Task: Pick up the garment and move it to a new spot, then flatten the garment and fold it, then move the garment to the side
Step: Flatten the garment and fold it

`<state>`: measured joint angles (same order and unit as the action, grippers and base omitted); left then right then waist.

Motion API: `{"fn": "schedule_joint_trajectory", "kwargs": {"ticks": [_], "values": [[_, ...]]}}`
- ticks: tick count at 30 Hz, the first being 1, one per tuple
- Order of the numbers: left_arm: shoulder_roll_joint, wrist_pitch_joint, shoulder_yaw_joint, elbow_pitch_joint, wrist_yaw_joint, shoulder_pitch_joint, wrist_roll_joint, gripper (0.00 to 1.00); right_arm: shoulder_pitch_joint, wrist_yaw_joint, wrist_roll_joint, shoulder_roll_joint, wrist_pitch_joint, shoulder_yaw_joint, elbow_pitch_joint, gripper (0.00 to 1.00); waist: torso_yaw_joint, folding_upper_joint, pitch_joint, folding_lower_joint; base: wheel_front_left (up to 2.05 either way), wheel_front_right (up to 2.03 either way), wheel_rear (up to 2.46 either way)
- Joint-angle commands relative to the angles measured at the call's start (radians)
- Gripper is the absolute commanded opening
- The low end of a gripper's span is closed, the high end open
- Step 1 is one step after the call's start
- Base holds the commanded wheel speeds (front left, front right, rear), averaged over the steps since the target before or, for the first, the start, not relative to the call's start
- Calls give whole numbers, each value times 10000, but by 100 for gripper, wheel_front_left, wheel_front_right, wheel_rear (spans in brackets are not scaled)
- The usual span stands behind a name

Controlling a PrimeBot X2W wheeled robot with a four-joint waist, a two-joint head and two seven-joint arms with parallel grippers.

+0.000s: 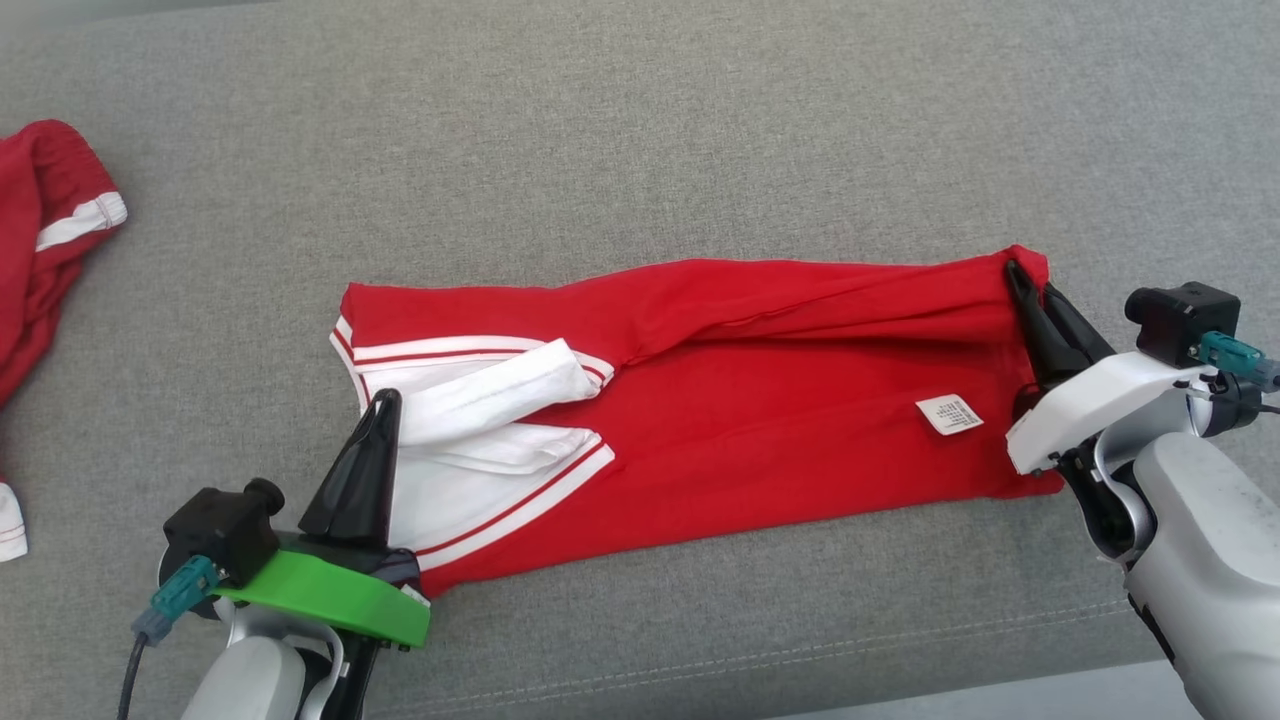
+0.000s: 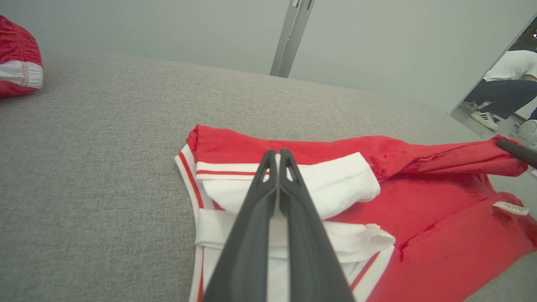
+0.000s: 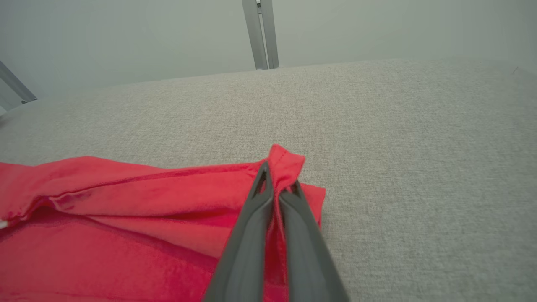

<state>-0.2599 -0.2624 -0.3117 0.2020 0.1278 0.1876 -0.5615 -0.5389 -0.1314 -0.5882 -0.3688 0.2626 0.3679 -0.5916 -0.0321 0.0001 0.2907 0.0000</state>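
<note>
At the lower left, the left gripper (image 1: 385,402) is pressed shut, tips over the white sleeve (image 1: 500,385); I cannot tell whether it pinches cloth. At the right edge, the right gripper (image 1: 1030,280) is clamped on the upper right corner of the garment (image 1: 760,400), which lies mid-frame on the grey cushion (image 1: 640,120). If only that corner is held, a pull could slip it free or drag the tucked sleeves open.

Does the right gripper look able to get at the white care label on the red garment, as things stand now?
Probably yes, but not at once. The care label lies uncovered on the red garment, near the right gripper, yet that gripper is shut on the garment's corner and must release first.
</note>
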Motion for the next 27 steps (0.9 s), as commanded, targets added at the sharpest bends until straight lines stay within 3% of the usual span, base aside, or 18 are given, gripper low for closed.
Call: {"fn": "schedule_joint_trajectory", "kwargs": {"ticks": [1,24,25,26,27], "values": [[45,-27,52,50,32,-164,54,0,57,13,-38,-15,32,-24,-32,100,5,-1,-11,0,0,0,0],[410,-27,-123,860,35,-885,314,0,1447,13,741,635,32,-1782,1021,100,156,-1,-548,0,0,0,0],[411,-27,-100,944,35,-858,447,42,1502,13,773,664,32,-1809,1044,100,160,-1,-576,0,0,0,0],[468,-27,-27,1046,35,-849,542,100,1536,13,778,691,32,-1826,1055,100,158,-1,-606,0,0,0,0],[548,-26,33,1162,35,-869,613,100,1574,13,798,716,32,-1833,1062,100,154,-1,-646,0,0,0,0]]}}
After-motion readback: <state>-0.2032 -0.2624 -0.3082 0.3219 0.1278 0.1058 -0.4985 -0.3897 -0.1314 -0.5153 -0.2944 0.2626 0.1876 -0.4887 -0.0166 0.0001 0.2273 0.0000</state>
